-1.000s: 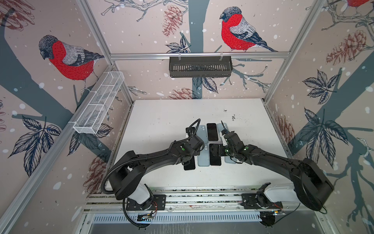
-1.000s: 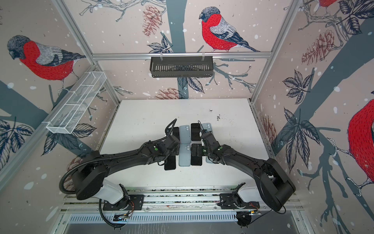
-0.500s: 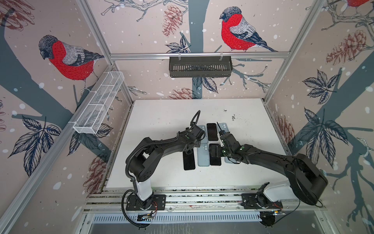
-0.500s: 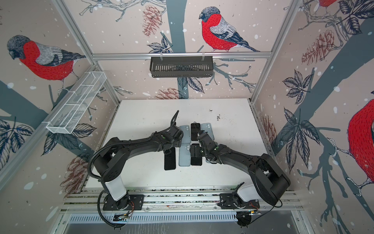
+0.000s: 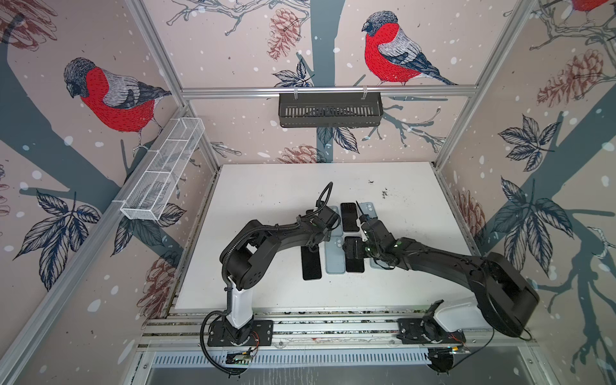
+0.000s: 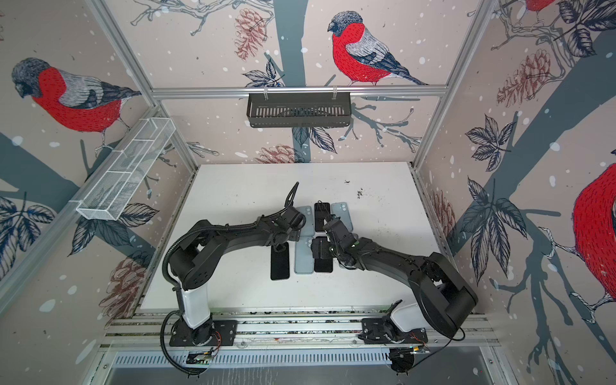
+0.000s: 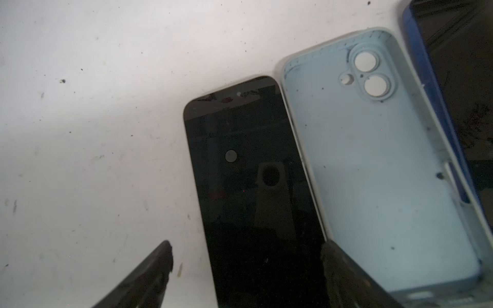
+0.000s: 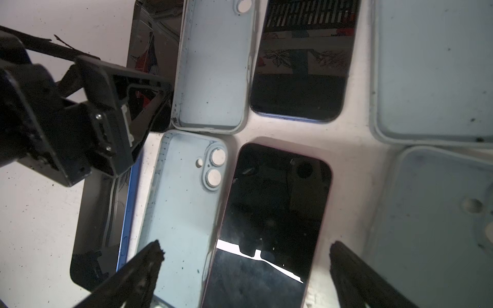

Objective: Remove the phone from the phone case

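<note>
Over the scuffed white tabletop (image 5: 266, 200), the black left gripper (image 7: 246, 253) and right gripper (image 8: 246, 249) hang close together, both gaping, holding nothing; they could collide. Closing, left jaws might snag the empty pale-blue rubbery case (image 7: 373, 160) lying against the bare black glass phone (image 7: 245, 173). Only wrist views show its hollow inside clearly.

Table (image 5: 283, 181): bare at back and sides, free to pass.
Left pincer (image 7: 245, 248): spread astride black phone (image 7: 245, 173); bare table on 1 side, blue case (image 7: 373, 160) just beside the other.
Right pincer (image 8: 246, 245): spread over dark phone (image 8: 277, 213); pale case (image 8: 184, 213) hard against 1 edge.
Arms: left arm (image 5: 283, 233) and right arm (image 5: 433, 256) crowd the middle.
</note>
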You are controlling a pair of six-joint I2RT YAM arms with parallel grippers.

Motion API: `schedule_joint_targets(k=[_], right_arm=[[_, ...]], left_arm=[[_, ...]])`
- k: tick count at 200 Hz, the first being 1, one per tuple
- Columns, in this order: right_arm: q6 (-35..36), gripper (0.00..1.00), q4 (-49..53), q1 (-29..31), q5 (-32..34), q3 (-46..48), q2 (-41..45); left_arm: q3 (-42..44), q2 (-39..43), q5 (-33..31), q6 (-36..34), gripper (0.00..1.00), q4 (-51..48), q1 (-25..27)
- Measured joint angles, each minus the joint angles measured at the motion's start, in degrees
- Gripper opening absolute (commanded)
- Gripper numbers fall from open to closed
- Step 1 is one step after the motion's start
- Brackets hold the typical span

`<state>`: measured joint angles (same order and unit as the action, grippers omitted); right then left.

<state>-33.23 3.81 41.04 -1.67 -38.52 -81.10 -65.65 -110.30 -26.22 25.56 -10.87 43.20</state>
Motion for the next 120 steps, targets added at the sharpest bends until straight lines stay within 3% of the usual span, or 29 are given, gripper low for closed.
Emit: schedule_joint_targets(k=[120], right_arm=[[-1.14,0.99,-0.13,2.56,0.81,-1.42,-2.93]], left_arm=[[2.82,1.64,-3.89,0.17,0.85,0.52,-0.04]])
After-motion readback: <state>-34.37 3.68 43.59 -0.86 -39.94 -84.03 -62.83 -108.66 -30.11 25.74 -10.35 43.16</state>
